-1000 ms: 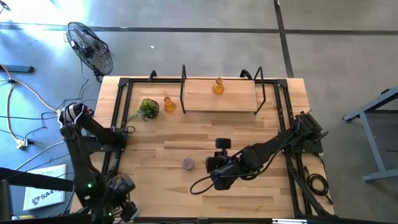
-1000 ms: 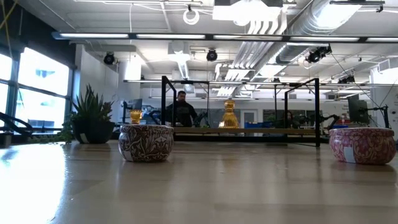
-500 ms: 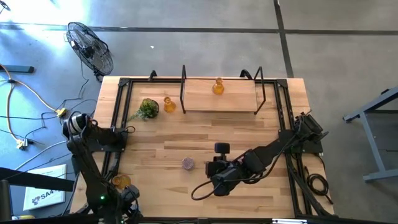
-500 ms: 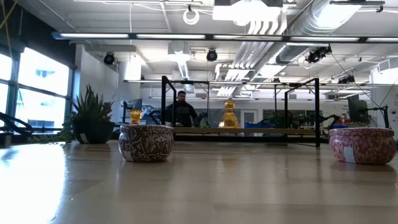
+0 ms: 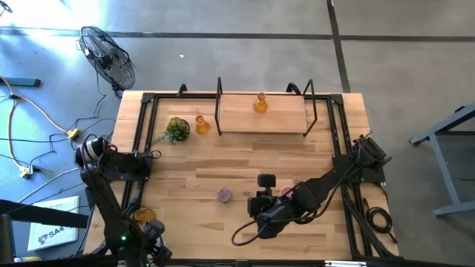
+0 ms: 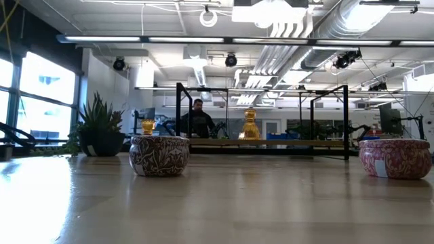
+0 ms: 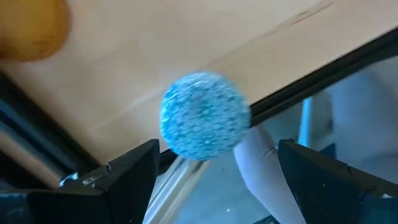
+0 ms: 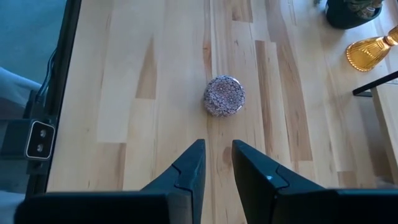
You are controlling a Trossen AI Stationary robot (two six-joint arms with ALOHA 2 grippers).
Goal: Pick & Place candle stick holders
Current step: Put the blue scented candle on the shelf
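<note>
A pale blue round holder (image 7: 205,115) stands at the table's near left corner, close to the edge. My left gripper (image 7: 214,177) hangs open above it, one finger on each side, touching nothing. An amber holder (image 5: 143,216) stands just beyond that gripper. A lilac patterned holder (image 5: 224,195) rests mid-table. My right gripper (image 8: 217,155) points at it from the right, its fingers a narrow gap apart and empty. A pink holder (image 6: 395,158) sits by the right arm. One amber holder (image 5: 260,102) stands on the far shelf, another (image 5: 201,124) beside the plant.
A black-framed raised shelf (image 5: 297,115) spans the far middle of the table. A small green plant (image 5: 177,129) stands at the far left. Black rails (image 5: 137,159) run along the table's sides. A person shows far off in the room (image 6: 198,118).
My left gripper has sunk and moved toward the near edge, rolling as it went, which uncovers the amber holder in the high view. My right gripper has drifted slightly toward the near edge.
</note>
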